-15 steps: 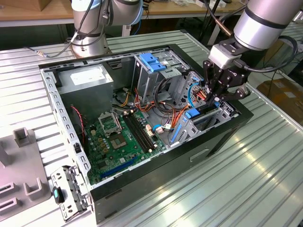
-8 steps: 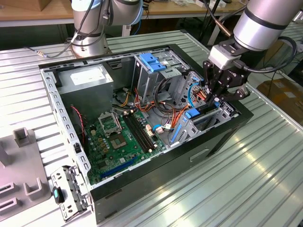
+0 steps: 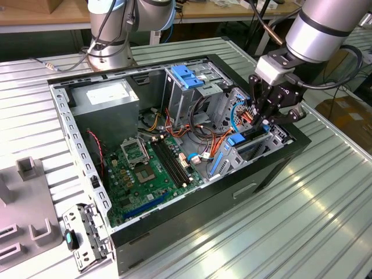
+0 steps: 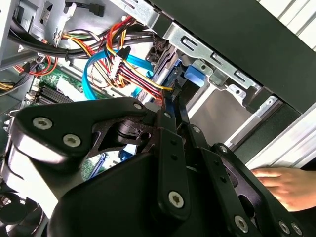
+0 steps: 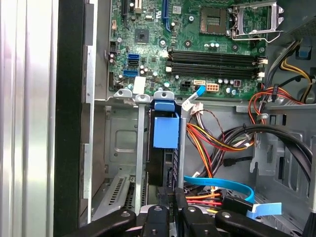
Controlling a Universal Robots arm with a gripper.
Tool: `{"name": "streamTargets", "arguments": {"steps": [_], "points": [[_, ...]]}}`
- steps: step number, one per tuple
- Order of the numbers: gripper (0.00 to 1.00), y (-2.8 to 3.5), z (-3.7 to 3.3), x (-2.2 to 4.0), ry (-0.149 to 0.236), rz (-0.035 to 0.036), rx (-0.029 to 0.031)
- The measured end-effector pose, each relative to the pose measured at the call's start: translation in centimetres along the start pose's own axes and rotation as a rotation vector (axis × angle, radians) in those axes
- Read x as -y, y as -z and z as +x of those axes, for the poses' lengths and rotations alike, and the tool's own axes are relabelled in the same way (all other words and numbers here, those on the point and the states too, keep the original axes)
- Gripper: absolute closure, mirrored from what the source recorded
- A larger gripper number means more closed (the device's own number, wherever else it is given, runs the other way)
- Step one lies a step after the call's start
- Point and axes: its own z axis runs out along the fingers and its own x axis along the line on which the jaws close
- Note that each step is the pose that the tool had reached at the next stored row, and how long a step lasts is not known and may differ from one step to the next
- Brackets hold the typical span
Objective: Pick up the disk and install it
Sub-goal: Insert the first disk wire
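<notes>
With the fingers of the gripper (image 3: 263, 121) closed narrowly on the disk (image 5: 165, 148), the drive is seen stood on edge directly below them, already lowered into the grey drive cage (image 5: 123, 143), so insertion is judged mostly done and only final seating remains.

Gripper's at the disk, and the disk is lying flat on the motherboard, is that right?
Not quite. The gripper is at the disk, but the disk sits in a slot of the grey drive cage beside the motherboard, not on it. The first wrist view shows this.
</notes>
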Motion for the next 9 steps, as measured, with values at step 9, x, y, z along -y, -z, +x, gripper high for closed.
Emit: {"name": "streamTargets", "arguments": {"steps": [9], "points": [[0.84,-0.23,-0.04,-0.01,-0.01,0.0003,-0.0003]]}}
